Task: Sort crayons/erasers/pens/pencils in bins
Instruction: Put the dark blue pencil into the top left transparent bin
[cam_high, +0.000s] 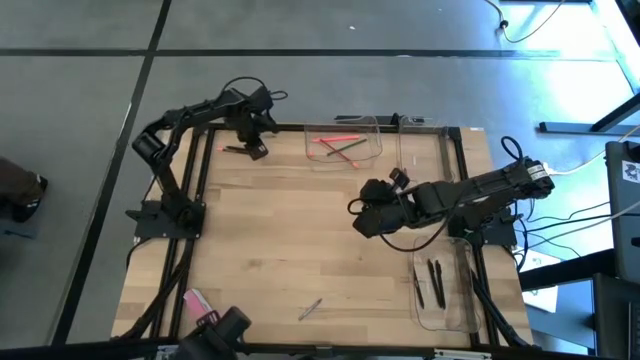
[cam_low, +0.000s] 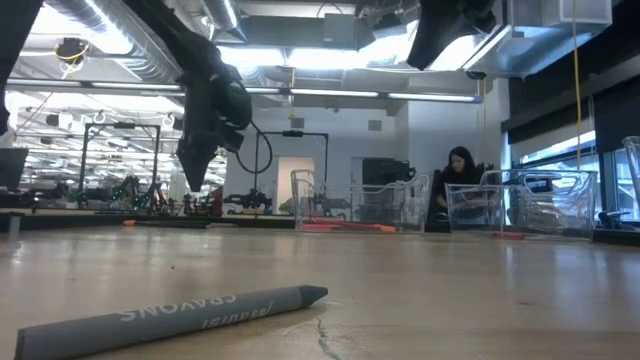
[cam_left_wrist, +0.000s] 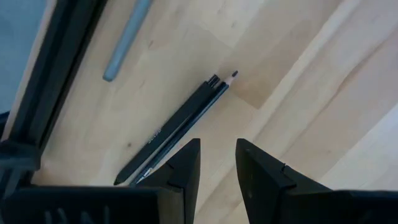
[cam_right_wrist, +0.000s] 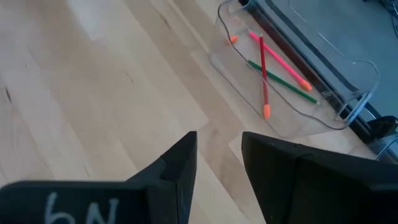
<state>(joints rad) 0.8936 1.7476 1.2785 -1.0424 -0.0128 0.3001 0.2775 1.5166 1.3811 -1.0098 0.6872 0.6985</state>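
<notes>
My left gripper (cam_high: 256, 143) hovers at the table's far left, open by a narrow gap and empty, just above two dark pencils (cam_left_wrist: 180, 121) lying side by side on the wood. A grey stick (cam_left_wrist: 127, 40) lies beside them. My right gripper (cam_high: 366, 218) hangs over the table's middle right, open by a narrow gap and empty. A clear bin (cam_high: 345, 140) at the far edge holds pink, red and green sticks (cam_right_wrist: 273, 68). Another clear bin (cam_high: 445, 290) at the near right holds dark pens. A pink eraser (cam_high: 195, 300) and a grey crayon (cam_low: 170, 315) lie near the front edge.
Black frame bars (cam_high: 195, 180) run along the table's left, far and right sides. A clear container wall (cam_high: 402, 150) stands right of the far bin. Bare wood lies between the two grippers. A person (cam_low: 462, 170) sits in the room beyond the table.
</notes>
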